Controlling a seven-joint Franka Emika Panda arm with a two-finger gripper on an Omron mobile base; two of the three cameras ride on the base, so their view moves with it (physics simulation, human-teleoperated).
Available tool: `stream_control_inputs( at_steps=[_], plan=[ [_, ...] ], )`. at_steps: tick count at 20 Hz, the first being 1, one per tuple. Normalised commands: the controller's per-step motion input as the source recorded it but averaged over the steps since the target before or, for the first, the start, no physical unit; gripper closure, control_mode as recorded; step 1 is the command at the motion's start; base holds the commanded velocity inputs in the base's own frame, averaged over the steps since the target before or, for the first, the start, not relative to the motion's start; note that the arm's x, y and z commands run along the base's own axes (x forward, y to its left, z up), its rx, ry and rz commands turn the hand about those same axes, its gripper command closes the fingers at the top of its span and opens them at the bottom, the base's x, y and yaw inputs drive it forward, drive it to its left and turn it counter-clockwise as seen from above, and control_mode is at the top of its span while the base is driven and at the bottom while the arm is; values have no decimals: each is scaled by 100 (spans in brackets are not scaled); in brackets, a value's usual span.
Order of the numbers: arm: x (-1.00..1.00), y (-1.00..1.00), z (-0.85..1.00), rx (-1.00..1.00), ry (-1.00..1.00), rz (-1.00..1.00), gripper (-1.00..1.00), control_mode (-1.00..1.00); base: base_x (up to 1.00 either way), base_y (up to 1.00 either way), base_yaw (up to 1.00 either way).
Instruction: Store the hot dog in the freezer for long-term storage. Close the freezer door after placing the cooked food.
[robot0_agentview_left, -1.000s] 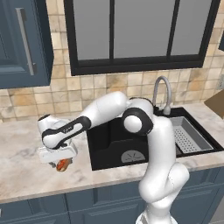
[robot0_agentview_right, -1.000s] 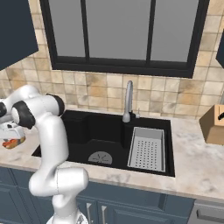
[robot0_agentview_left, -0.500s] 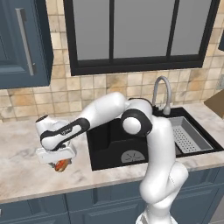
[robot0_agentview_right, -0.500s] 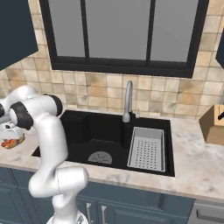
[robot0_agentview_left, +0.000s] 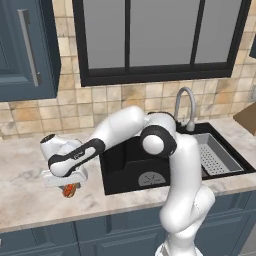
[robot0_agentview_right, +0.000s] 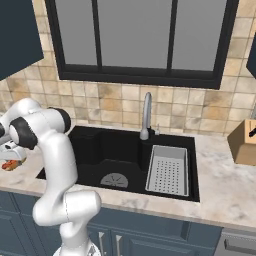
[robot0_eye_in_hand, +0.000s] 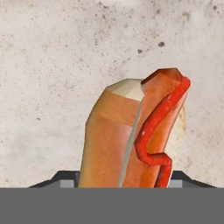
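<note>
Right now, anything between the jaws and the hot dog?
Nothing: in the hand view the hot dog sits right between the two finger tips, with bare marble counter behind it. The left base view shows the gripper down over it.

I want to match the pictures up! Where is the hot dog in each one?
Left base view: the hot dog peeks out under the gripper, lower left, on the marble counter.
Right base view: it sits at the far left edge, halfway down.
Hand view: it stands big in the middle, between the fingertips.
Shared landmark: the black sink, to the hot dog's right in both base views.
</note>
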Motion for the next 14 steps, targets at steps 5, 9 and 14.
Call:
stream_control_inputs(
  at_steps=[5, 9, 14],
  plan=[
    [0, 0, 0, 0, 0, 0, 100, -100, 0, 0, 0],
    [-5, -29, 1, 3, 0, 0, 100, -100, 0, 0, 0],
    [0, -93, 31, 5, 0, 0, 100, -100, 0, 0, 0]
  ],
)
